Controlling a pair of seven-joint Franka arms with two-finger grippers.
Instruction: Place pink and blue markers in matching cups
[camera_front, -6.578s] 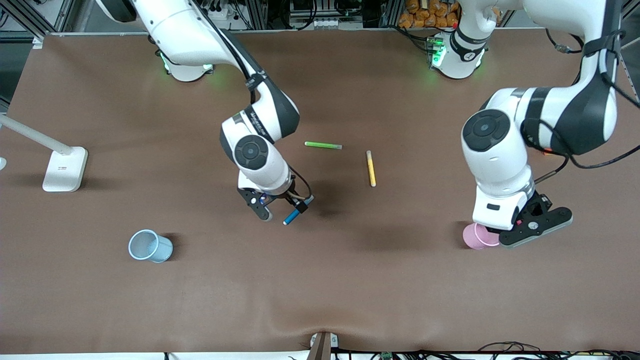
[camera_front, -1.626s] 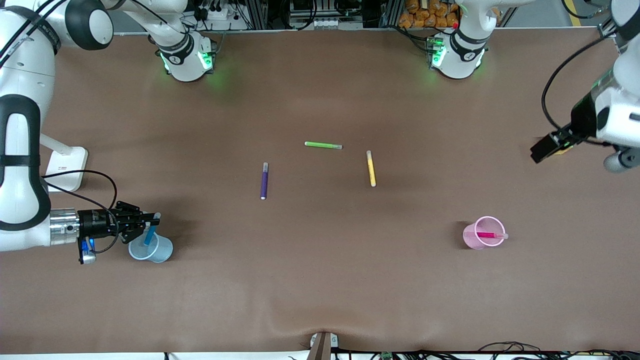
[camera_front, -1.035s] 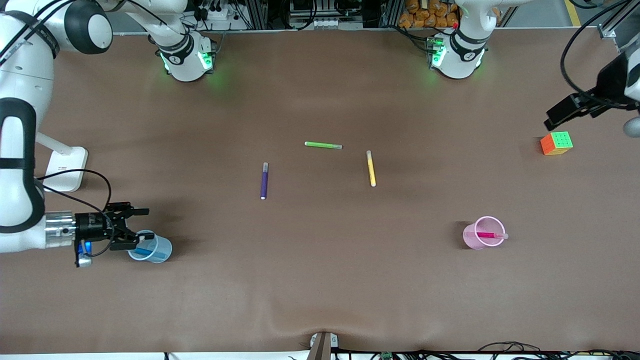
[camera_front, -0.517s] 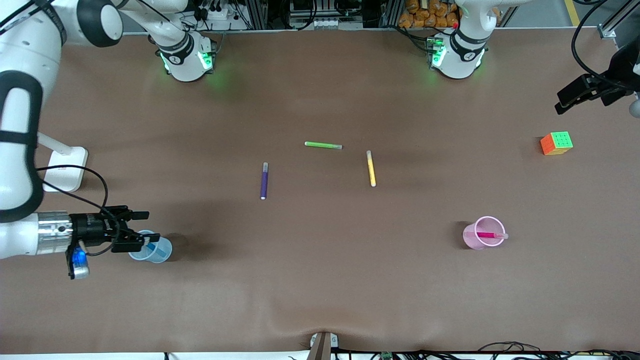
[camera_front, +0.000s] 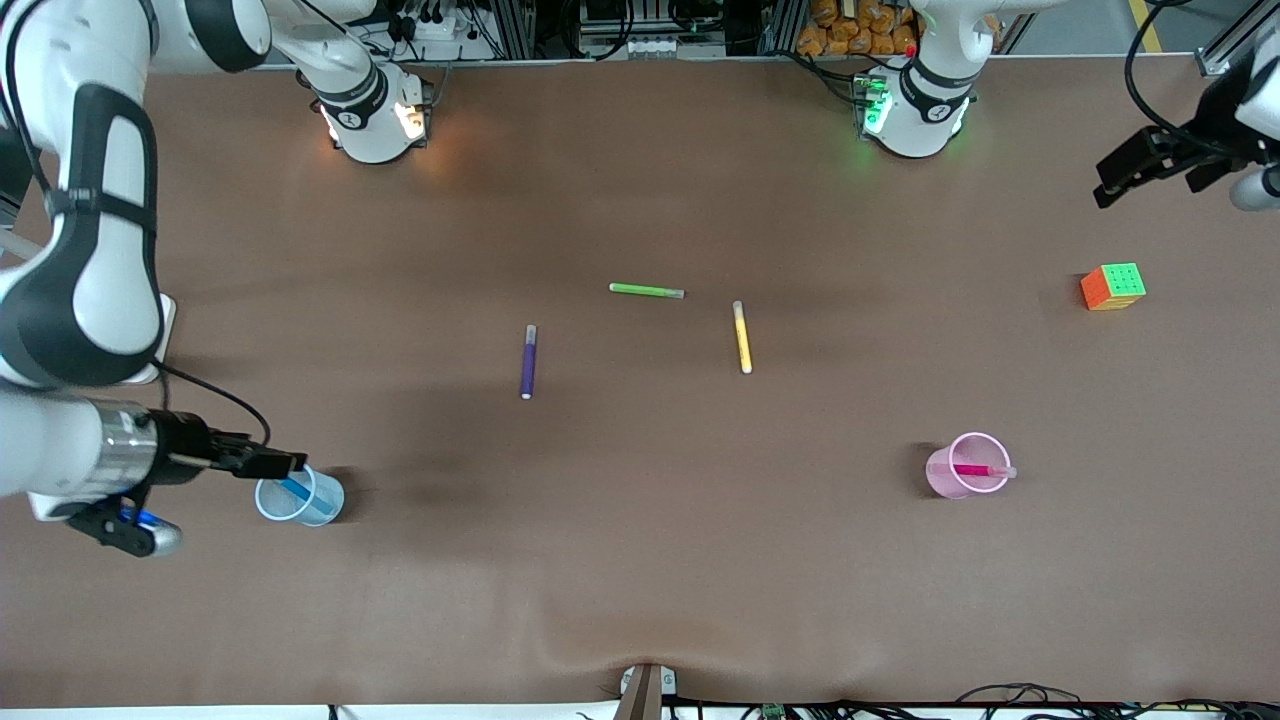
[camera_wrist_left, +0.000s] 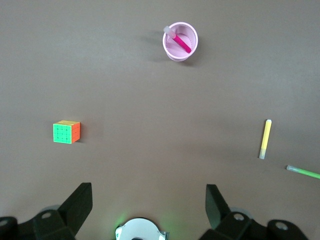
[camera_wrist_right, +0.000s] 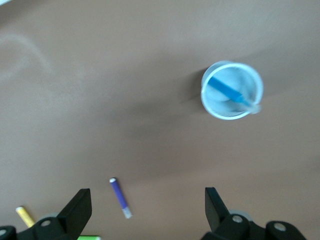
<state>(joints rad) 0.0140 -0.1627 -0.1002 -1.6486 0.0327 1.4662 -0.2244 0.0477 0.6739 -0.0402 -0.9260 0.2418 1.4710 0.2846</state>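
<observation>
Seeing slim blue marker (camera_front: 297, 491) leaned inside round pale blue cup (camera_front: 322, 509), pink marker (camera_front: 968, 469) in pink cup (camera_front: 940, 482), I kept left gripper (camera_front: 1150, 170) and right gripper (camera_front: 262, 463) wide open, both empty.

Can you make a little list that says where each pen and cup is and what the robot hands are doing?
blue marker: in blue cup
pink marker: in pink cup
purple pen, green pen, yellow pen: lying mid-table
cube: toward left arm's end
right gripper: open, beside blue cup
left gripper: open, above the cube's end
</observation>
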